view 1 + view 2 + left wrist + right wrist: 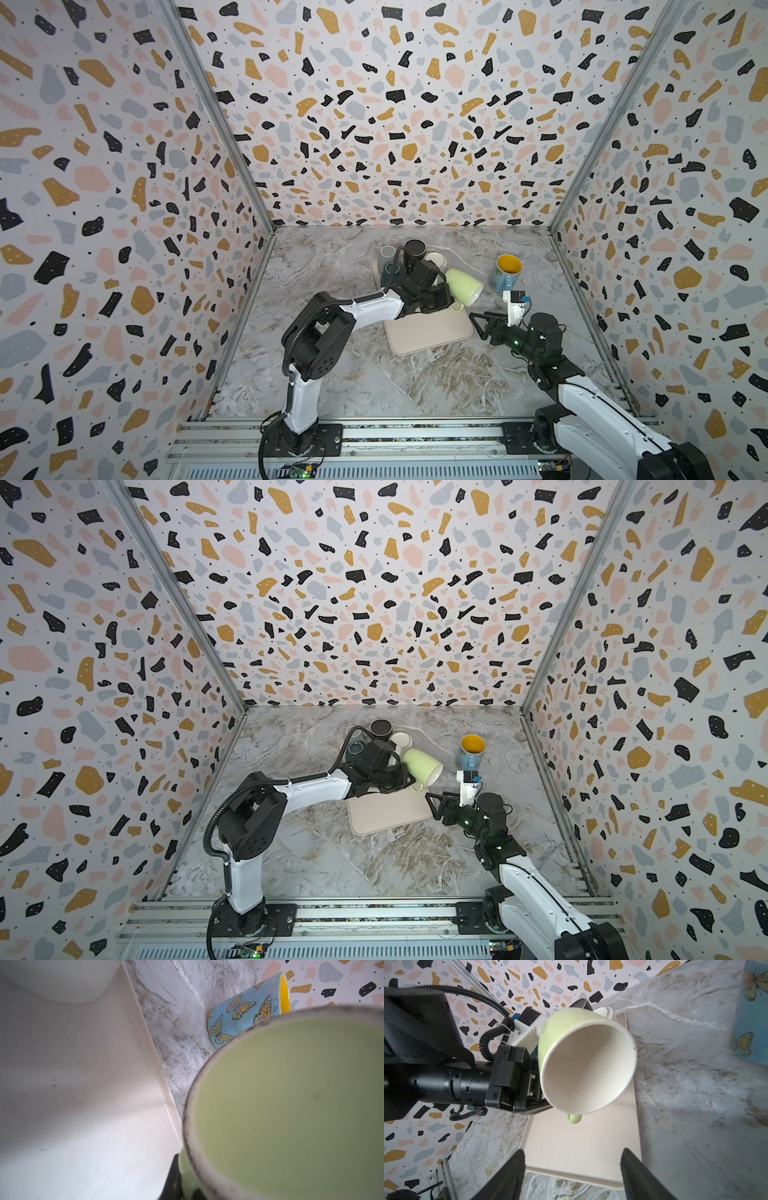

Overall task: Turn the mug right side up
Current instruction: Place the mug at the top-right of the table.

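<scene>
- Mug [463, 286], pale green, hangs tilted over the tray [428, 336] mid-table in both top views, with the left gripper [446, 303] clamped by its handle.
- Left wrist view: its base close up; ceramic, likely stiff, slick, breakable.
- Right wrist view: right gripper [571, 1167] spread wide, empty, facing the mouth; I'd pinch the rim wall.

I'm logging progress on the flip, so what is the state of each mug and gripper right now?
green mug: held in the air, tipped on its side.
butterfly mug: upright on the table.
left gripper: shut on green mug.
right gripper: open, empty.
</scene>
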Controlling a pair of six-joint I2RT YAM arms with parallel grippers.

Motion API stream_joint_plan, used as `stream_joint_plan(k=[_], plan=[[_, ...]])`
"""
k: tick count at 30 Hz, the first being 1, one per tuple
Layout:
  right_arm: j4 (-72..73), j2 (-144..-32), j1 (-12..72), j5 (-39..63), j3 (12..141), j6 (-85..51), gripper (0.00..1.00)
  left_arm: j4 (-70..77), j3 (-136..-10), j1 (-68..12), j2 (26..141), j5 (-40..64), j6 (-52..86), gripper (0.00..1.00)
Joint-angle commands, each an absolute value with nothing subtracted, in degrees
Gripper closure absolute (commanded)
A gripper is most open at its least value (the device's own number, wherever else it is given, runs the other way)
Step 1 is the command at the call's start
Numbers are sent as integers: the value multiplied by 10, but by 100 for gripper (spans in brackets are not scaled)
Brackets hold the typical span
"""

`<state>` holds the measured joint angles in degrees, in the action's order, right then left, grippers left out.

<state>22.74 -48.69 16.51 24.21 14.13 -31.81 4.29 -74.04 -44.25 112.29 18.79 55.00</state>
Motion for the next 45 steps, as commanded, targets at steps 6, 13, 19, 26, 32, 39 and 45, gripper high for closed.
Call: stream_joint_plan(k=[6,13,19,26,32,39,45], plan=[[241,-482,170,231,141,-317,32,140,-720,-431,1093,207,591,100],[246,-492,178,230,141,-321,34,140,-718,-430,1087,207,594,100],[252,-502,189,225,143,-320,35,157,-715,-430,1083,210,598,100],[250,-525,195,224,154,-311,37,205,-697,-430,1086,225,634,100],[272,-547,208,223,155,-316,42,207,-694,-430,1083,227,637,100],[292,-566,224,211,159,-319,45,213,-688,-430,1078,228,644,100],[311,-576,227,201,162,-320,48,218,-683,-430,1075,230,648,100]])
